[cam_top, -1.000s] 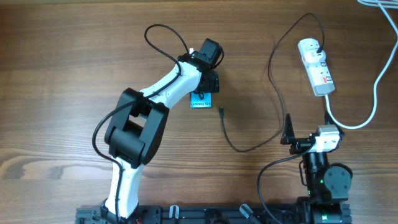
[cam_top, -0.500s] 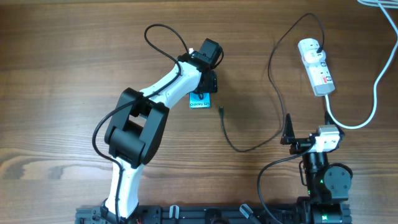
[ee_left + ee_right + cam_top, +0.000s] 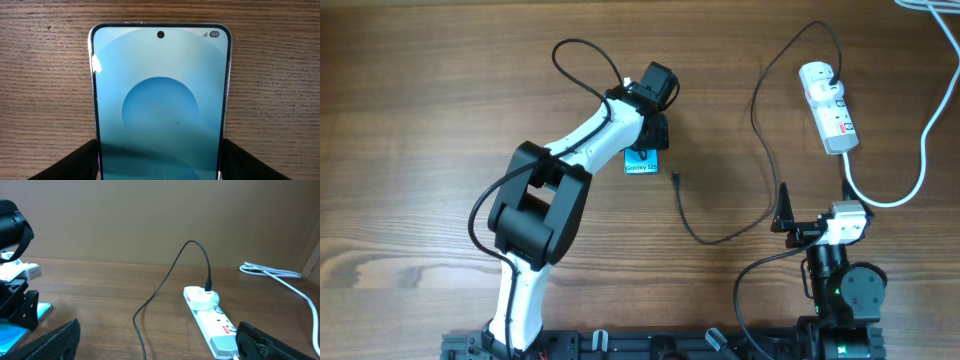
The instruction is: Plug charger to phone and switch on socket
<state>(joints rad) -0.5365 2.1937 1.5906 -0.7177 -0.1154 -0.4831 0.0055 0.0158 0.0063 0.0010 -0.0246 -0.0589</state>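
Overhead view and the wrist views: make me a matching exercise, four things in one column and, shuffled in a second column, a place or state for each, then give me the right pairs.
Column one
1. phone
2. charger tip
3. socket
4. right gripper

Column two
a. open, holding nothing
b. straddled by the left gripper
c. lying loose just right of the phone
d. white, at the far right of the table

Pairs: 1-b, 2-c, 3-d, 4-a
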